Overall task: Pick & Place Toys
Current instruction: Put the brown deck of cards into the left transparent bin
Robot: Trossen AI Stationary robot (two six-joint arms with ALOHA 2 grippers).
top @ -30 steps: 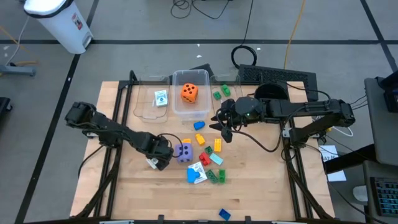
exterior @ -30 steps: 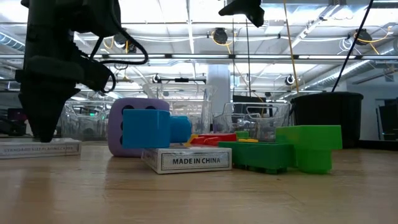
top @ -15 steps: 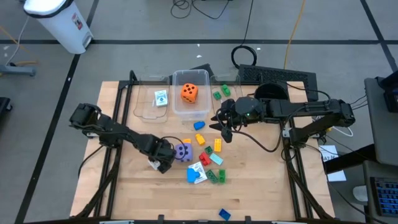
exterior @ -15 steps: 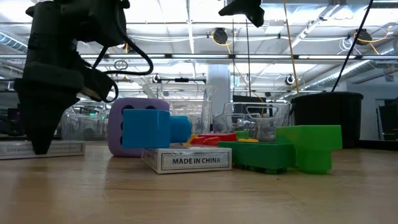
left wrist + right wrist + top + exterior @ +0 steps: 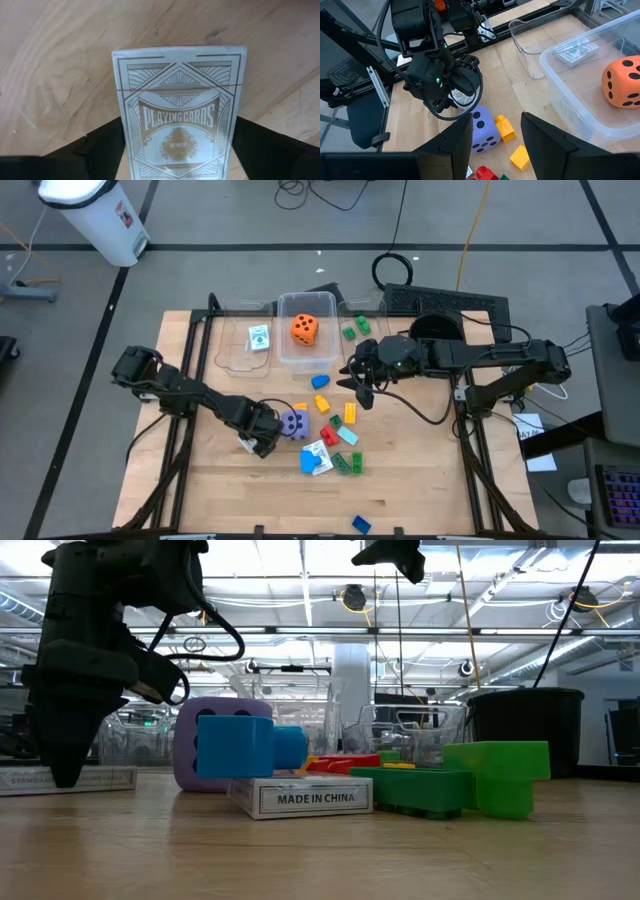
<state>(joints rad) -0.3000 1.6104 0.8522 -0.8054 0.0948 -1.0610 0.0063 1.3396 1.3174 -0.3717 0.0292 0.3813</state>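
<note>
A white playing-card box [image 5: 177, 100] lies flat on the wooden table, just left of the purple die [image 5: 296, 423]; its end also shows in the low view [image 5: 100, 778]. My left gripper [image 5: 255, 440] points down over it, one finger on each long side. My right gripper [image 5: 358, 385] hangs open above the table's middle with nothing between its fingers [image 5: 460, 145]. Small coloured bricks [image 5: 340, 425] lie scattered right of the die. A second card box [image 5: 300, 797] lies there too, with a blue brick [image 5: 245, 745] on top. An orange die [image 5: 305, 329] sits in a clear bin [image 5: 285, 355]. My left gripper comes from above, pointing down. Its two fingers stand against the card box's two long sides [image 5: 125, 145] near one end, lying across the box. No gap shows between fingers and box. The box lies flat on the table, face up.
A second clear bin [image 5: 228, 355] at the far left holds a card deck [image 5: 259, 338]. A black pot [image 5: 437, 328] stands at the far right. A lone blue brick [image 5: 361, 525] lies by the near edge. Bare wood stretches near the front left.
My left gripper has sunk a little toward the card box. The box, the purple die and the bricks lie where they were.
</note>
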